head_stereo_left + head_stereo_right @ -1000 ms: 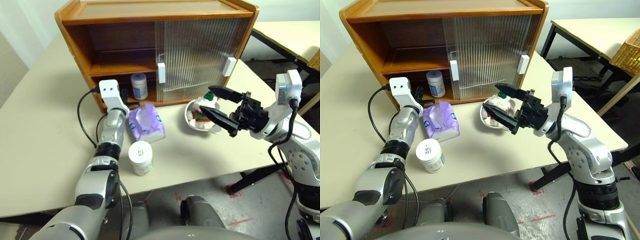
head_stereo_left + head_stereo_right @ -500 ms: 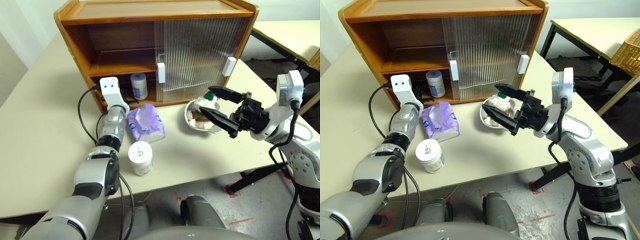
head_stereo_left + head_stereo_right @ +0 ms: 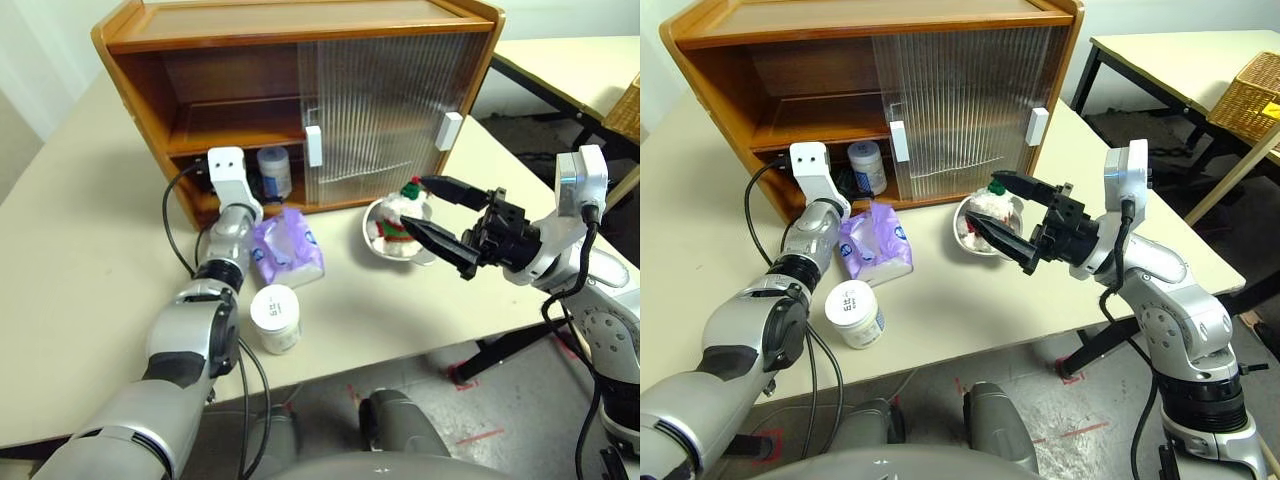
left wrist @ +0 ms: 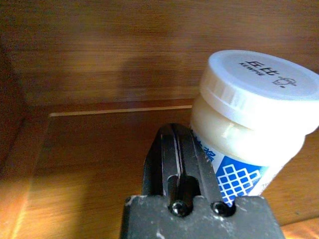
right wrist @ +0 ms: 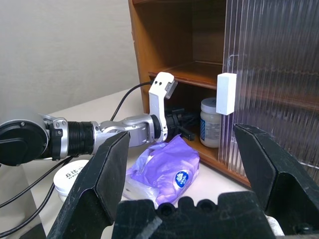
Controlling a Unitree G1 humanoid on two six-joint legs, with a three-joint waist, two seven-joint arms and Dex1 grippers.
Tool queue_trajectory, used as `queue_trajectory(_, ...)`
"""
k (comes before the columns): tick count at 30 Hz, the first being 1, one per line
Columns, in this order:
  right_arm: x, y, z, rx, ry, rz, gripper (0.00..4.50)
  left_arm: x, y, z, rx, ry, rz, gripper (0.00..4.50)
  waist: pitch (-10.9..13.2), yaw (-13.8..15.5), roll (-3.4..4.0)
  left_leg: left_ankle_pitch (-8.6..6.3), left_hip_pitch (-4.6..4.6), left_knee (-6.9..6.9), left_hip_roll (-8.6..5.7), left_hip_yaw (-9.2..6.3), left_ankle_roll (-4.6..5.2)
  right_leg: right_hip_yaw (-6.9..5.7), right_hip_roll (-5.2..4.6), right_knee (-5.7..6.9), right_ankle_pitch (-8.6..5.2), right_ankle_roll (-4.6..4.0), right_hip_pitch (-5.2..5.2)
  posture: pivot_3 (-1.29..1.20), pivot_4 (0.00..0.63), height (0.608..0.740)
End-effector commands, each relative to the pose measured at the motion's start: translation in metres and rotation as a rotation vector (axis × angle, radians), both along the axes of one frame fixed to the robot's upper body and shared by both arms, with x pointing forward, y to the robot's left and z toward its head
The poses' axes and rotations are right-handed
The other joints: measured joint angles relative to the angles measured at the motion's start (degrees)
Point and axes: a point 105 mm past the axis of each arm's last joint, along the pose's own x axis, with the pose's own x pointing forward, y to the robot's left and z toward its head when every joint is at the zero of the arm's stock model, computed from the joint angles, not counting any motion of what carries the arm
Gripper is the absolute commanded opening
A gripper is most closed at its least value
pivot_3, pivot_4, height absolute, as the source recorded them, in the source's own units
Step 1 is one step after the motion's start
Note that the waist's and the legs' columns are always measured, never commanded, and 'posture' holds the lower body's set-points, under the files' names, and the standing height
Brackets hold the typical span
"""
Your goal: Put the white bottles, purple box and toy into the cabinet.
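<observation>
The cabinet [image 3: 150, 75] stands at the back of the table with its left half uncovered. One white bottle [image 3: 273, 172] stands in the lower compartment. My left gripper [image 4: 174, 130] reaches level into that compartment, shut and holding nothing, its fingers close beside the bottle [image 4: 249, 124]. The other white bottle [image 3: 275, 318] stands on the table near the front edge. The purple box [image 3: 287, 250] lies just in front of the cabinet opening. The toy [image 3: 400, 215] sits in a white bowl [image 3: 371, 232]. My right gripper [image 3: 415, 202] hovers open at the toy's right, above the table.
Both ribbed sliding doors [image 3: 380, 100] with white handles cover the cabinet's right half. A black cable [image 3: 172, 225] loops on the table by my left arm. Another table [image 3: 1180, 60] and a wicker basket [image 3: 1252, 95] stand to the right.
The head view has shifted slightly. My left arm has stretched out a little, its shut gripper staying by the bottle in the cabinet. The right arm holds still, open.
</observation>
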Motion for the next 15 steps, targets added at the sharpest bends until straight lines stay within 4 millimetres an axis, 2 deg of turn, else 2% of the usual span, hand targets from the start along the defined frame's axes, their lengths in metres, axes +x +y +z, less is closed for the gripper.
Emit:
queue_trajectory(1,-0.003,-0.001,0.005,0.005,-0.015,0.0,4.5,0.002,-0.01,-0.002,0.005,0.024,-0.05,0.04,0.0,0.0,0.0,0.0,0.0,0.0,0.0,0.0,0.0,0.0,0.0,0.0,0.0,0.0,0.0,-0.16,0.0,0.74)
queue_trajectory(15,-0.004,-0.002,0.006,0.003,-0.019,-0.015,4.5,0.002,-0.025,-0.006,0.0,0.052,-0.097,0.04,0.0,-1.0,0.0,0.0,-0.03,0.0,0.01,-0.02,0.0,0.0,-0.03,-0.02,0.0,0.01,0.0,-0.19,0.0,0.74)
